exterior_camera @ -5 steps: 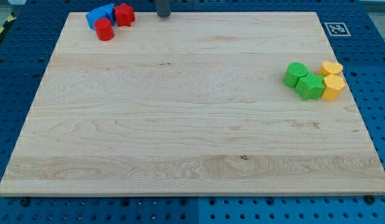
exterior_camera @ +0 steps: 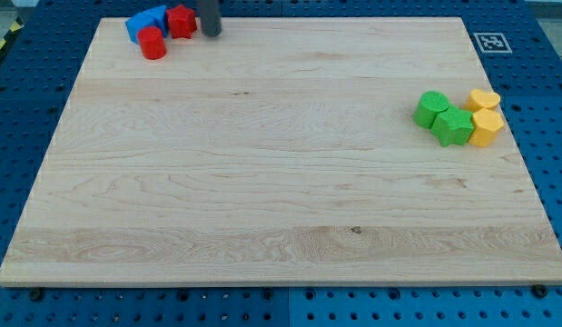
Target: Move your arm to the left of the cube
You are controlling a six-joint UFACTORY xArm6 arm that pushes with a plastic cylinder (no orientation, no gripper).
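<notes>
no pincer is fitted, so neither an apart nor a together state can be told; only a straight dark rod is seen, and my tip is set on the wooden board near its top edge. just to the view's left of my tip, close beside it or perhaps touching, a red block of star shape is found. further to the view's left of my tip two blue blocks are packed against it, the far left one judged the likeliest "cube", and a red cylinder sits just below the two. my tip is thus placed on the wrong side of the cluster, so a path round it is judged necessary. well apart, toward the view's right and lower, two green blocks and two yellow blocks are huddled together, uninvolved.
</notes>
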